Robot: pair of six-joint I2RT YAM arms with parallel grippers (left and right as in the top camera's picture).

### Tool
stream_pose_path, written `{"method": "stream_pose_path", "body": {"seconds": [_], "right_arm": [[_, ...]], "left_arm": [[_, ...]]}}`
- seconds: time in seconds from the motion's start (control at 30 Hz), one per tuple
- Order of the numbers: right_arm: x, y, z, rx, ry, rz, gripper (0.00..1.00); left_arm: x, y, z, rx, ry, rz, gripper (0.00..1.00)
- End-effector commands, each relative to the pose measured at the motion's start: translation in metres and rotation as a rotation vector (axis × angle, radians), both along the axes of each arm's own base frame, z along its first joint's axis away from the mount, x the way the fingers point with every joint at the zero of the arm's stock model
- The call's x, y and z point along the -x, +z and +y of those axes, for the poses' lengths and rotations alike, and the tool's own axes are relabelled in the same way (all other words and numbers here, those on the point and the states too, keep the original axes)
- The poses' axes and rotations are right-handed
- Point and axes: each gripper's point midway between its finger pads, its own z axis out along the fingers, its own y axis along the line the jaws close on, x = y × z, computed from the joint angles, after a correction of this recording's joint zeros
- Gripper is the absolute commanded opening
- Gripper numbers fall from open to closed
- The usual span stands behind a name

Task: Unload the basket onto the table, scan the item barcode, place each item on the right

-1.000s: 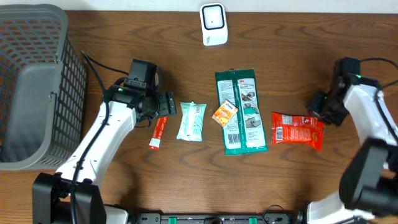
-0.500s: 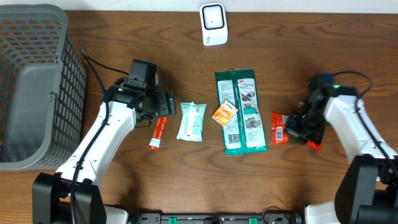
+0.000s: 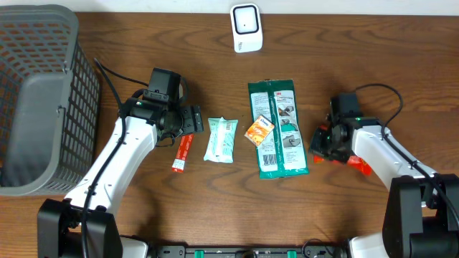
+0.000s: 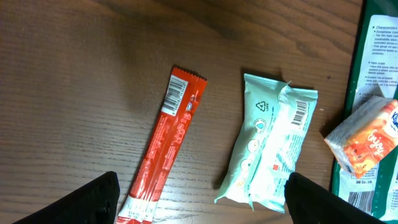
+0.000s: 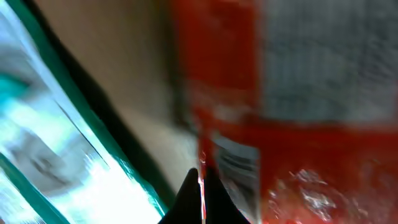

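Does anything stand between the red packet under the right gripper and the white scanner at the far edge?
Nothing upright. The right gripper is shut but empty, at the red packet's edge; toward the scanner lies only the flat green package, its top corner near the straight line. Lifted, the packet should clear it.

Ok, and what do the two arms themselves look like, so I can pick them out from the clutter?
Both match: the left arm and right arm have smooth white shells on the long links, with black joints, wrists and jaws. A thin black cable trails off the left one; a cable loop arcs off the right. No legible markings.
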Motion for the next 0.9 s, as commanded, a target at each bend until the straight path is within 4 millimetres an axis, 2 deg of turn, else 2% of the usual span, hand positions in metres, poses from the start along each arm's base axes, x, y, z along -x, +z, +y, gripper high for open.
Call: {"method": "stream_pose_path", "body": {"seconds": [0.0, 0.13, 0.23, 0.33, 0.4, 0.6, 0.67, 0.8, 0.87], "right_arm": [[-0.012, 0.002, -0.001, 0.006, -0.012, -0.053, 0.01], [-0.007, 0.016, 0.023, -0.121, 0.069, -0.038, 0.01], [0.012, 0.032, 0.022, -0.114, 0.092, 0.038, 0.01], [0.03, 0.038, 0.018, -0.095, 0.1, 0.098, 0.02], [0.042, 0.036, 0.006, -0.032, 0.091, 0.146, 0.02], [0.062, 0.023, -0.05, 0.279, 0.009, 0.218, 0.01], [0.061, 0.026, -0.077, 0.403, -0.096, 0.206, 0.01], [0.05, 0.027, -0.092, 0.414, -0.177, 0.16, 0.01], [0.047, 0.027, -0.107, 0.407, -0.243, 0.149, 0.01]], "left_arm": [[-0.004, 0.003, 0.001, -0.006, -0.004, -0.013, 0.86], [-0.003, 0.003, 0.001, -0.006, -0.004, -0.013, 0.86], [-0.004, 0.003, 0.001, -0.006, -0.004, -0.013, 0.86], [-0.004, 0.003, 0.001, -0.006, -0.004, -0.013, 0.86], [-0.004, 0.003, 0.001, -0.006, -0.004, -0.013, 0.86], [-0.004, 0.003, 0.001, -0.006, -0.004, -0.013, 0.86], [-0.004, 0.003, 0.001, -0.006, -0.004, -0.013, 0.86], [-0.004, 0.003, 0.001, -0.006, -0.004, -0.013, 0.86], [-0.004, 0.003, 0.001, -0.006, -0.004, -0.013, 0.86]]}}
